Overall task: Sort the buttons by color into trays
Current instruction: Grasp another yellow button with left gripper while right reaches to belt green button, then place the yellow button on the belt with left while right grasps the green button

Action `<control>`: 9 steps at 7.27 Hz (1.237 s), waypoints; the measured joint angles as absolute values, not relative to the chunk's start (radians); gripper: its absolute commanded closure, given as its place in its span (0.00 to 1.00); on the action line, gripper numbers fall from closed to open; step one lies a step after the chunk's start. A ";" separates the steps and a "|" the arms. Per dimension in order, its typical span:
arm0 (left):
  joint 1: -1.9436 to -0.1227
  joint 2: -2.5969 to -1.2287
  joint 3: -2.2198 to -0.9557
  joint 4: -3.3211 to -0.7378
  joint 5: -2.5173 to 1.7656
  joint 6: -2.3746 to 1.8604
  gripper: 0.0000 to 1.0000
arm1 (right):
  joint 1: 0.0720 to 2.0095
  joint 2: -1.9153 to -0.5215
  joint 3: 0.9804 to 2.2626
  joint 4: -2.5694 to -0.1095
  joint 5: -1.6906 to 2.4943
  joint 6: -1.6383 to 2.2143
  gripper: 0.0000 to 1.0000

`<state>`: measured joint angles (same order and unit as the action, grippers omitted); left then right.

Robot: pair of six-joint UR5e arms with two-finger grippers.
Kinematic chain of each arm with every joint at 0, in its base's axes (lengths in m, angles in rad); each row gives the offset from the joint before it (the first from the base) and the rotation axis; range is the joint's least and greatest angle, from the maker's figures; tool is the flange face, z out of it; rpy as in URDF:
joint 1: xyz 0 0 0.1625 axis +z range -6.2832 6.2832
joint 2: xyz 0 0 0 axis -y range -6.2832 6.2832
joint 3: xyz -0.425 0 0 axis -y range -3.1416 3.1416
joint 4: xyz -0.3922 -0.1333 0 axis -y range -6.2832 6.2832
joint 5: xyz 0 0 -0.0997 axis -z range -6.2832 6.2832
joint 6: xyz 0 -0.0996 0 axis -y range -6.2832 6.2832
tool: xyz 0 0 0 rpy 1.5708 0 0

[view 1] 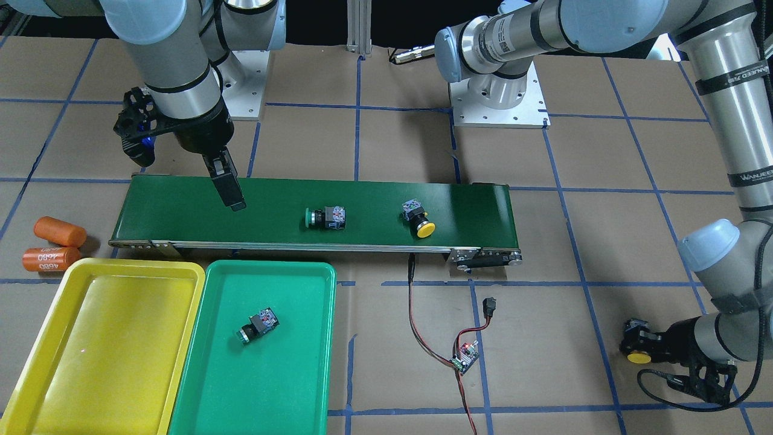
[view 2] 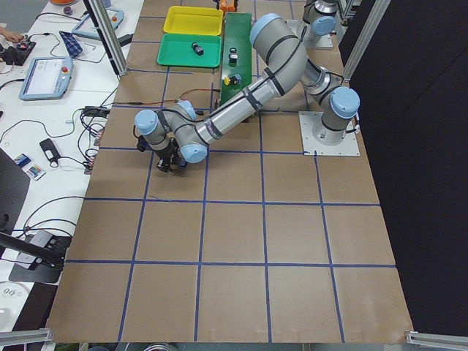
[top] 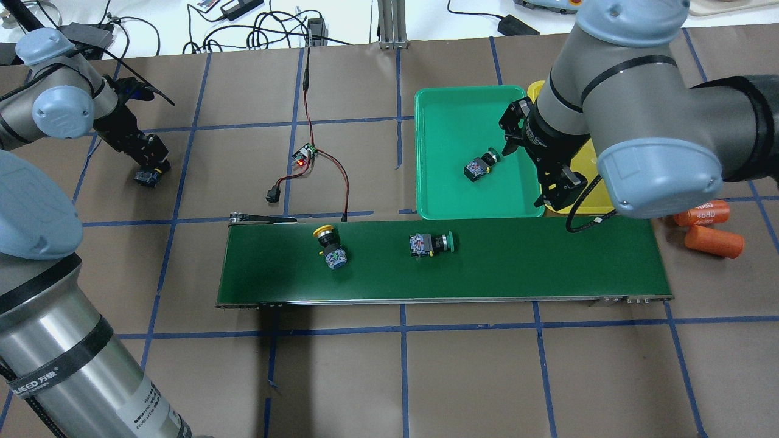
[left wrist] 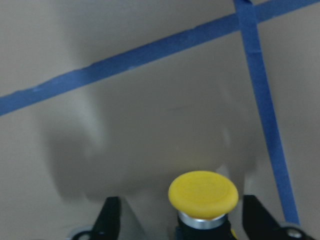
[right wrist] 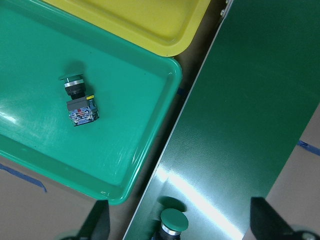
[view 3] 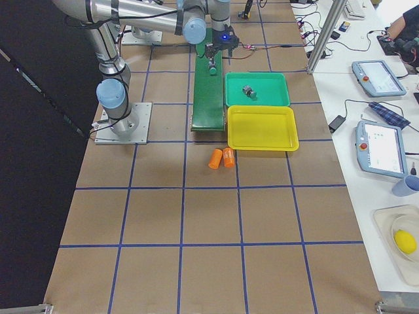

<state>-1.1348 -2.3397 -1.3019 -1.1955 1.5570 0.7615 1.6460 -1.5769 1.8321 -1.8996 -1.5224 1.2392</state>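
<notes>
Mid-sort, judging by the layout. Already lying in the green tray (view 1: 290,386): one green button (view 1: 259,325), on its side. No button yet in the yellow tray (view 1: 109,350) just beside it. On the conveyor belt (view 1: 181,211), well apart from each other: a second green button (view 1: 326,217) near the middle, on its side with cap pointing toward the trays' end, and a yellow button (view 1: 421,220) farther along, cap toward the belt edge on the trays' side.

Hovering over the belt's tray end, short of the second green button: the right end effector (top: 561,190), released, fingers spread wide, gripping nothing. Probably lining up for that button.

Far off on the bare desk (view 1: 386,139), well away from belt and trays: the left end effector (top: 147,173), straddling the other yellow button (left wrist: 202,194). Visible gap either side of the cap in the wrist view; body hidden, but the fingers are only now closing around it, not yet clenched on it.

Next, likely: slide the right end effector along the belt over the second green button, set the fingers across the blocky body rather than the round cap, lower, clench, lift clear, carry over the green tray's rim and release beside the first one
</notes>
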 measured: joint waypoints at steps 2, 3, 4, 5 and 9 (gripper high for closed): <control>-1.151 -2.319 -1.310 -1.210 1.563 0.750 1.00 | 1.646 -1.570 1.841 -1.899 -1.520 1.232 0.00; -1.173 -2.283 -1.339 -1.234 1.566 0.717 1.00 | 1.646 -1.567 1.843 -1.898 -1.520 1.236 0.00; -1.201 -2.220 -1.401 -1.256 1.567 0.658 1.00 | 1.646 -1.563 1.851 -1.899 -1.519 1.241 0.00; -1.231 -2.132 -1.488 -1.265 1.566 0.584 1.00 | 1.647 -1.558 1.872 -1.905 -1.519 1.244 0.00; -1.437 -1.824 -1.774 -1.271 1.563 0.221 1.00 | 1.651 -1.511 1.922 -1.962 -1.465 1.252 0.00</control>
